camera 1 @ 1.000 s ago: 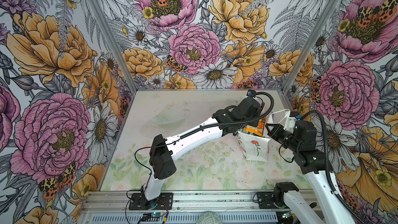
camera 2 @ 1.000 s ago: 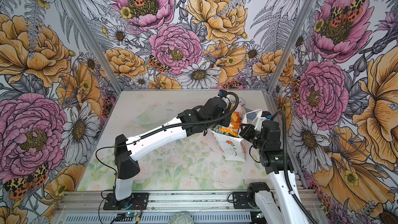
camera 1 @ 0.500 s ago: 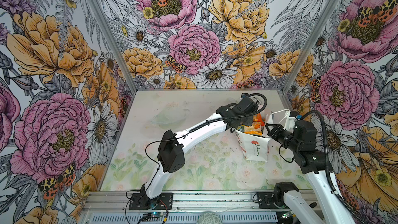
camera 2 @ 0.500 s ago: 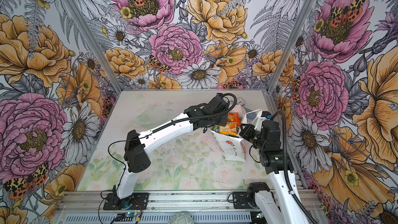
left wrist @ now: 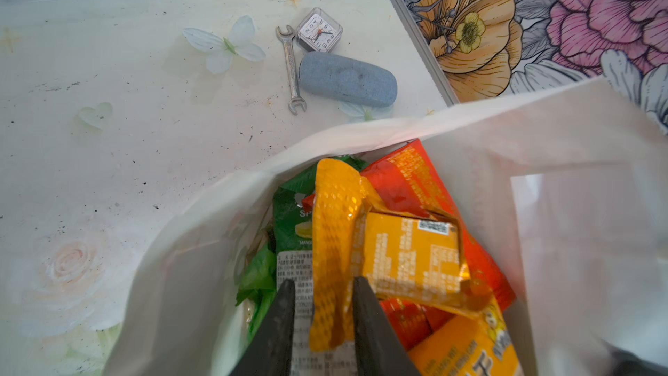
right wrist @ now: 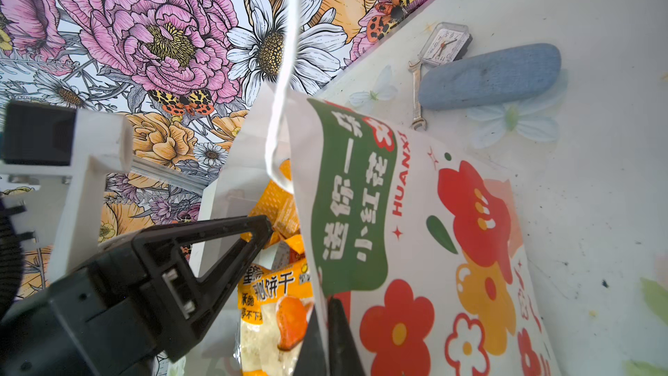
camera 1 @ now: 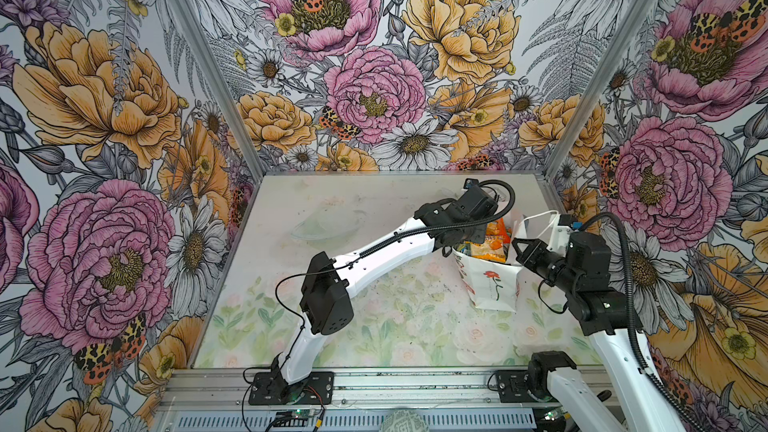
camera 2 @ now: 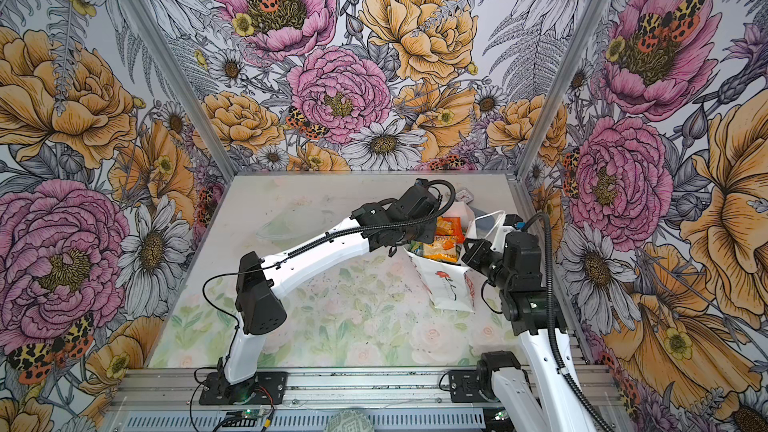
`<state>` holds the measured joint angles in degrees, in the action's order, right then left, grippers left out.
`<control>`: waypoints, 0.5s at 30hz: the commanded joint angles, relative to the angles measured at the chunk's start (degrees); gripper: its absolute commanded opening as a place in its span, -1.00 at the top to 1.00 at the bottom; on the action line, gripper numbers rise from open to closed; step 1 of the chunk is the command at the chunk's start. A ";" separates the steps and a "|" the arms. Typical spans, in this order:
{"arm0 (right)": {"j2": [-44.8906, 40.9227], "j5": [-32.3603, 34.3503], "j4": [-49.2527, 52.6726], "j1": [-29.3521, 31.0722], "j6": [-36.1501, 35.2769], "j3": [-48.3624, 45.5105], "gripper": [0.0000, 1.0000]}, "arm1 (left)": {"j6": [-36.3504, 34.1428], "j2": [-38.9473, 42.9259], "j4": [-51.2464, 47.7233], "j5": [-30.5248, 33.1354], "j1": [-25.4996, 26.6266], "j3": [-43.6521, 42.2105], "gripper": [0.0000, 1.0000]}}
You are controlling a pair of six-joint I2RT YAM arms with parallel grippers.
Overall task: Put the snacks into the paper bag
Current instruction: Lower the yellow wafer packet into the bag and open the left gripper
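Note:
The paper bag (camera 1: 492, 284) (camera 2: 451, 288) stands at the table's right, its mouth open and full of snacks (camera 1: 492, 243) (camera 2: 444, 243). The left wrist view looks into the paper bag (left wrist: 361, 132) at an orange packet (left wrist: 408, 255), a red packet (left wrist: 408, 175) and a green packet (left wrist: 292, 218). My left gripper (left wrist: 322, 282) is inside the mouth. Its jaws stand a little apart around the orange packet's crimped edge, with a gap showing on one side. My right gripper (right wrist: 323, 302) (camera 1: 519, 249) is shut on the paper bag's (right wrist: 433, 229) flower-printed side wall at the rim.
Behind the bag, near the back right corner, lie a small wrench (left wrist: 292, 66), a square clock (left wrist: 319, 30) and a grey-blue oblong case (left wrist: 347, 79). What looks like a clear shallow dish (camera 1: 328, 222) sits at mid table. The cell's right wall is close behind the bag.
The left arm's elbow has swung to the right while its wrist stayed over the bag. The left jaws have parted from shut. The right arm and the bag have not moved.

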<state>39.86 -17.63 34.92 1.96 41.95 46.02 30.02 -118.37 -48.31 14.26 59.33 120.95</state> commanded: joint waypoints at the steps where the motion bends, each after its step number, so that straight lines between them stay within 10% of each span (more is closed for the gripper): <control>1: -0.48 -0.65 1.03 0.59 -0.69 1.08 1.00 | -1.72 5.89 -0.37 5.96 2.12 -0.65 0.37; 15: 0.03 -1.01 1.20 0.59 -0.68 1.86 1.00 | 1.93 11.30 -4.20 13.23 0.92 -5.11 0.11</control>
<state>39.88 -17.63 34.94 1.96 41.95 46.02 30.44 -106.37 -49.78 27.62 61.89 117.54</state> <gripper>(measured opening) 0.047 0.445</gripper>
